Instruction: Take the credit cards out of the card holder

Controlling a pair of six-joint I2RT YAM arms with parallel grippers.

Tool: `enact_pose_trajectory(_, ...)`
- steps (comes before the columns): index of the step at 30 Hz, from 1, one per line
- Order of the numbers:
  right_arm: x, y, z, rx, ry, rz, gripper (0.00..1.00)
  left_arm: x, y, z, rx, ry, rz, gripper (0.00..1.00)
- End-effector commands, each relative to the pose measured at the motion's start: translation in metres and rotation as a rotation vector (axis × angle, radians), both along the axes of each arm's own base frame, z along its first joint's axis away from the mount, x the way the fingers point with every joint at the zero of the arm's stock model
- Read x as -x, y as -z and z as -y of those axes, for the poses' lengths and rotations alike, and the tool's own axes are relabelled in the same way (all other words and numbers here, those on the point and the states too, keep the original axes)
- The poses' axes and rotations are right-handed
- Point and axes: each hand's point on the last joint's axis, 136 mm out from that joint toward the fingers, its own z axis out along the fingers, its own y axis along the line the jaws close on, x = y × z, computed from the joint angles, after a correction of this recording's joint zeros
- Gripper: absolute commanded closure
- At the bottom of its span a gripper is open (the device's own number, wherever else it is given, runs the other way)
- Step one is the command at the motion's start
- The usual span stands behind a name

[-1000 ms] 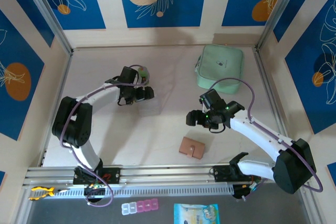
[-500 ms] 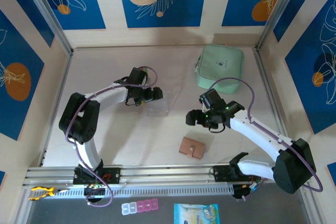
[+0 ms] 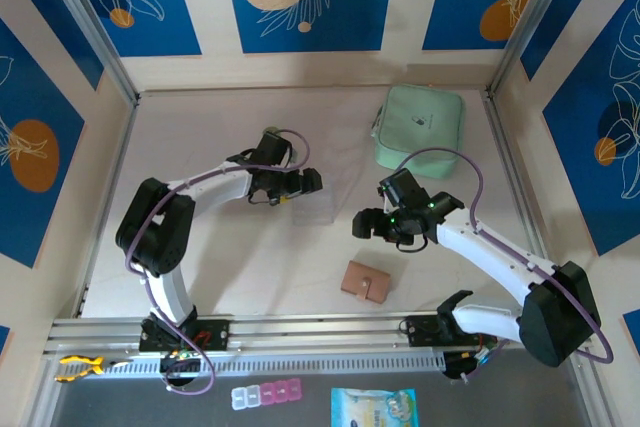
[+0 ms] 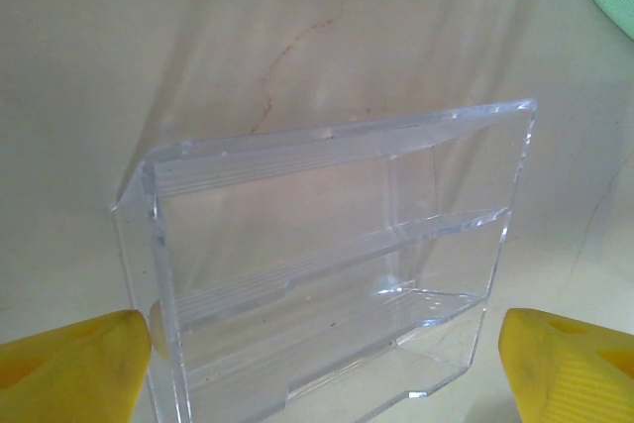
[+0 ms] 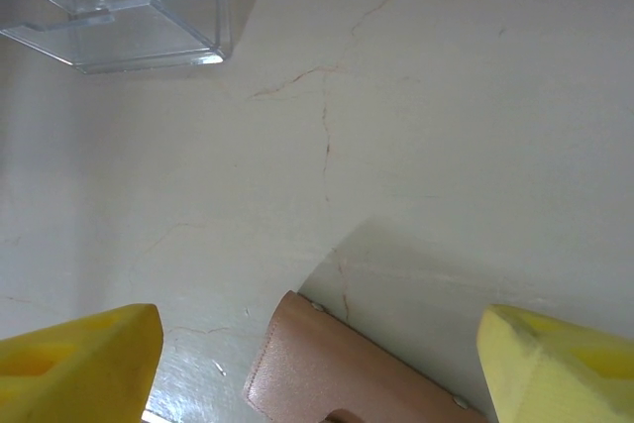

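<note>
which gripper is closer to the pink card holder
Right. The right gripper is open just past the card holder's far edge. The left gripper is farther back and to the left, open at the clear box.

The right gripper [image 5: 317, 369] has its fingers wide apart over bare desk [image 5: 446, 146]. The pink card holder [image 5: 347, 383] lies flat just under it, between the fingers. A clear plastic box [image 5: 129, 7] stands ahead to its left. The same box fills most of the gap in front of the left gripper [image 4: 322, 369], whose fingers are also spread. The green pouch [image 3: 418, 127] lies well beyond both.
</note>
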Motion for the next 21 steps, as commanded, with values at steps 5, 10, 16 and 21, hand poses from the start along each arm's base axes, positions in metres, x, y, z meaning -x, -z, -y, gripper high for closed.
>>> enact_pose_trajectory(5, 0.028, 0.006, 0.000, 0.029, 0.008, -0.106, 0.19, 0.004, -0.023, -0.005, -0.019, -0.003, 0.045, 0.10)
enact_pose_trajectory(10, 0.058, 0.011, 0.002, 0.065, 0.034, -0.182, 0.19, 0.014, -0.035, -0.014, -0.036, 0.009, 0.063, 0.09)
enact_pose_trajectory(16, 0.100, 0.019, -0.005, 0.077, 0.029, -0.263, 0.19, 0.030, -0.040, -0.023, -0.034, 0.005, 0.073, 0.09)
enact_pose_trajectory(21, 0.133, 0.028, -0.029, 0.013, 0.003, -0.327, 0.16, 0.039, -0.039, -0.030, -0.040, 0.004, 0.075, 0.09)
